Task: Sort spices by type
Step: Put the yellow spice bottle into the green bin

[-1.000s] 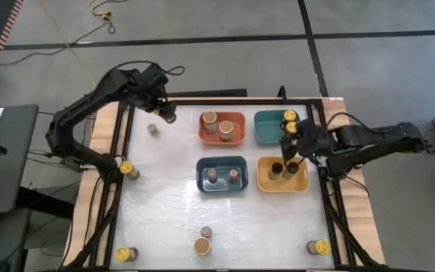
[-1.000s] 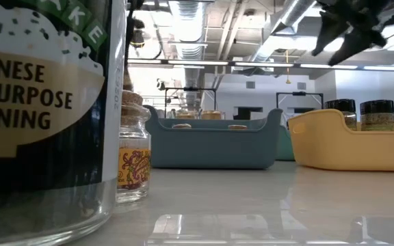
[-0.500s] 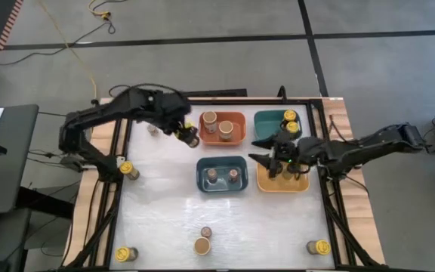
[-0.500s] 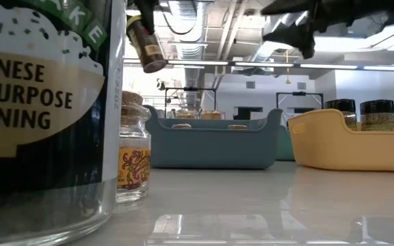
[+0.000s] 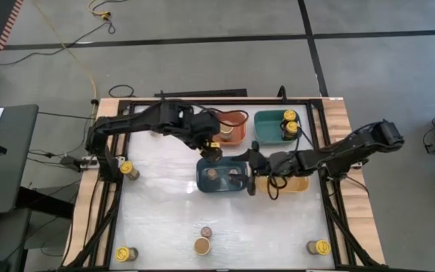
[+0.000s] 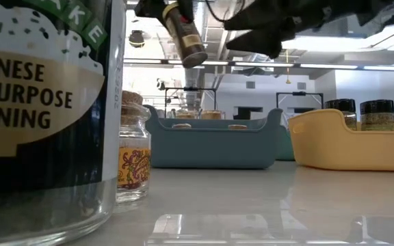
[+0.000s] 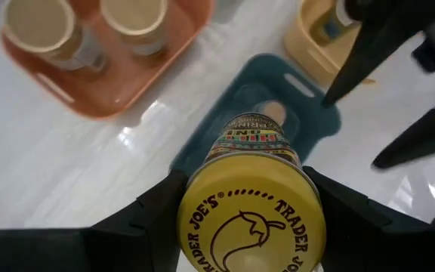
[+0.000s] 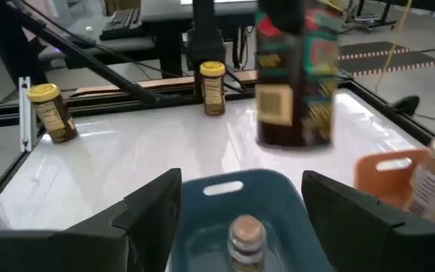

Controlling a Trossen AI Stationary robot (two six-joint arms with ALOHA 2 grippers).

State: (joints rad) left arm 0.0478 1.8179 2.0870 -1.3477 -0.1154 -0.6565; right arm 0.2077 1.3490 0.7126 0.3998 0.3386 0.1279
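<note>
The left tool point(image 5: 213, 149) grips a small cylindrical glass jar with a printed yellow lid point(image 7: 251, 229), held in the air above the blue bin point(image 5: 202, 183), having carried it there from beside the orange bin point(image 5: 234, 117). The right tool point(image 5: 252, 172) has reached across from the yellow bin point(image 5: 302, 183), its fingers spread wide over the blue bin's right end on the glossy white table point(image 5: 165, 227).

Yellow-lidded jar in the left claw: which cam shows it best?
Left wrist view: the yellow-lidded glass spice jar fills the lower middle of the frame, lid print readable, gripped by the left claw. The low view shows it tilted in the air, the right wrist view blurred, the high view tiny at the dark teal plastic bin.
</note>
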